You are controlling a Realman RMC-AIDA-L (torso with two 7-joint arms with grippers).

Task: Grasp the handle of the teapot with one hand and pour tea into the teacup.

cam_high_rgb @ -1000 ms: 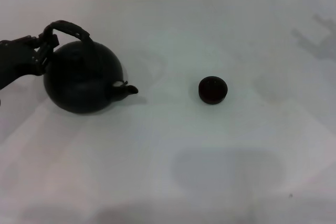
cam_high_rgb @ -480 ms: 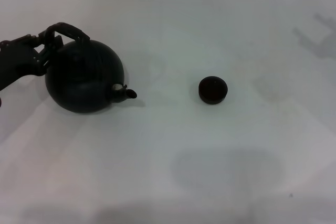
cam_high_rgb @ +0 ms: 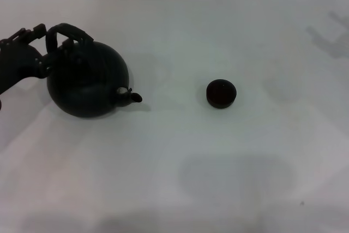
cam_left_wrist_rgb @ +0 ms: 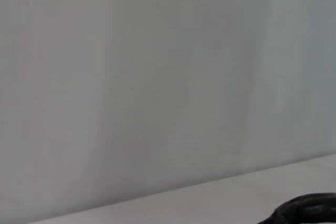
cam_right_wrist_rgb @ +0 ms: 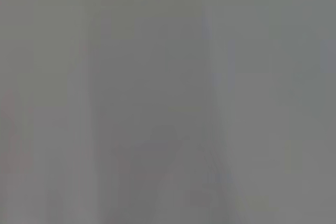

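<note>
The left arm comes in from the 9 o'clock edge of the head view, low and nearly level over the white bench (cam_high_rgb: 218, 189). Its left end effector (cam_high_rgb: 42, 47) sits just beside the teapot (cam_high_rgb: 87, 80), at the pot's 9 to 10 o'clock side, where the handle (cam_high_rgb: 70, 30) joins the round body. One dark finger (cam_high_rgb: 31, 31) reaches up toward the near foot of the hoop, and another part lies lower against the pot's side. Everything there is black on black, but the fingers are apart and still opening, not clamped on the handle.

The teapot stands upright on the bench at about 9 o'clock in the head view. Its short spout (cam_high_rgb: 133, 97) points toward 3 to 4 o'clock, and the handle arches over the top of the body.

The teacup (cam_high_rgb: 221, 93) stands on the bench near the centre, at 3 o'clock from the teapot and well apart from it.

In the left wrist view only a plain pale surface shows, with a small piece of dark textured edge (cam_left_wrist_rgb: 304, 209) in one corner.

The right end effector is not seen in any view; the right wrist view shows only flat grey.
</note>
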